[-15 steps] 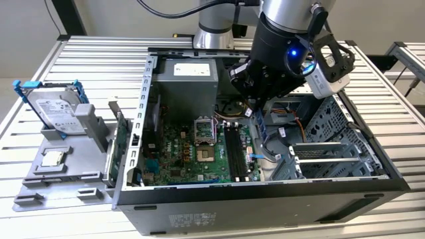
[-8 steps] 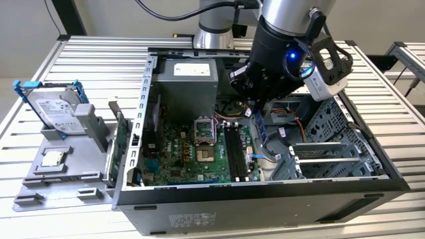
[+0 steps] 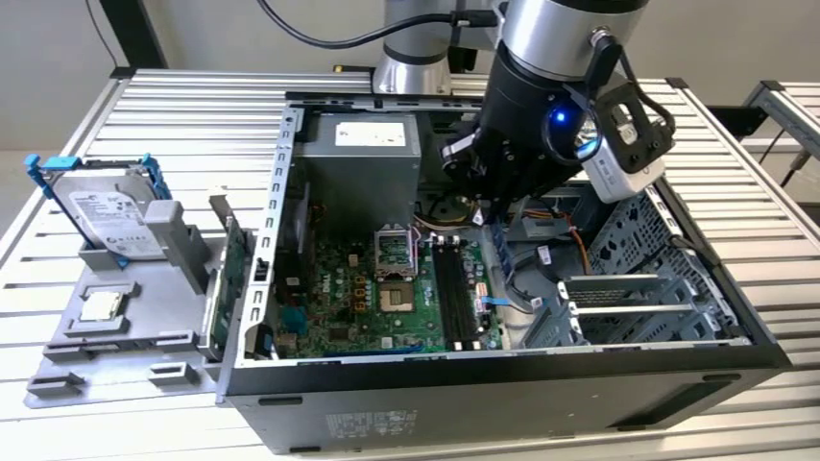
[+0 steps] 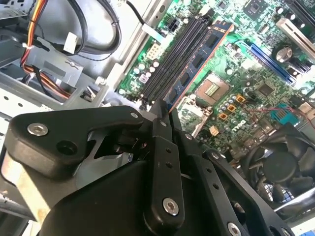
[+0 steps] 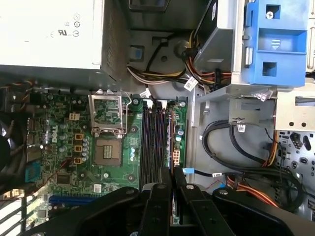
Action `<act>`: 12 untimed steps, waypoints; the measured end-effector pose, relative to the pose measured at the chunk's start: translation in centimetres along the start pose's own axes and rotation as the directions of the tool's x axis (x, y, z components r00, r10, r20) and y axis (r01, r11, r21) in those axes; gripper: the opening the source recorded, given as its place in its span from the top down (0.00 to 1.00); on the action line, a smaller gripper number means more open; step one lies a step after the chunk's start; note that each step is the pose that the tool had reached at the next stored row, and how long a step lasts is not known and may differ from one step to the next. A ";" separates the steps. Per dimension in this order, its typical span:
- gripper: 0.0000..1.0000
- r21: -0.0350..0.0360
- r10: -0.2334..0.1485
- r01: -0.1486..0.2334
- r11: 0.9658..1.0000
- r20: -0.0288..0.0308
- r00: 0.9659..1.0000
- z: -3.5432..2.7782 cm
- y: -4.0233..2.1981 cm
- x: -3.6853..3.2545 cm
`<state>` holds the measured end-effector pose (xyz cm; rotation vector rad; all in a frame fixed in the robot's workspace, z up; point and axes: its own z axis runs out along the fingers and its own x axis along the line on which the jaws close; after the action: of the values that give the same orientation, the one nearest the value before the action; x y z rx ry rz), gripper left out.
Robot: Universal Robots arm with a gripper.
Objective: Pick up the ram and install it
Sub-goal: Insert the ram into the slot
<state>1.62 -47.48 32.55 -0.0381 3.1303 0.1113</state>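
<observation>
Gripper (image 4: 165, 105) fingers are pressed together, pinching the near end of the ram (image 4: 199, 56). The ram stands on edge, running parallel with the black memory slots (image 4: 172, 59) of the motherboard (image 4: 256, 69); whether it sits in a slot I cannot tell. In the first wrist view a pale printed label covers the power supply (image 5: 49, 29), and small white tags hang on the cables (image 5: 189, 83). In the exterior view the hard drive (image 3: 109, 216) carries a white label, its print too small to read.

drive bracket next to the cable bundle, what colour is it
Bright blue; the drive bracket shows best in the first wrist view.
</observation>
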 end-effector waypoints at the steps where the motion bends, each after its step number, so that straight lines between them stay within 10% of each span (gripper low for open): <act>1: 1.00 0.000 0.000 0.000 1.000 0.000 1.000 0.11 0.00 0.00; 12: 1.00 0.000 0.000 0.000 1.000 0.000 1.000 0.37 -0.02 0.00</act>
<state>1.62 -47.47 32.18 -0.0381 3.1303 0.1111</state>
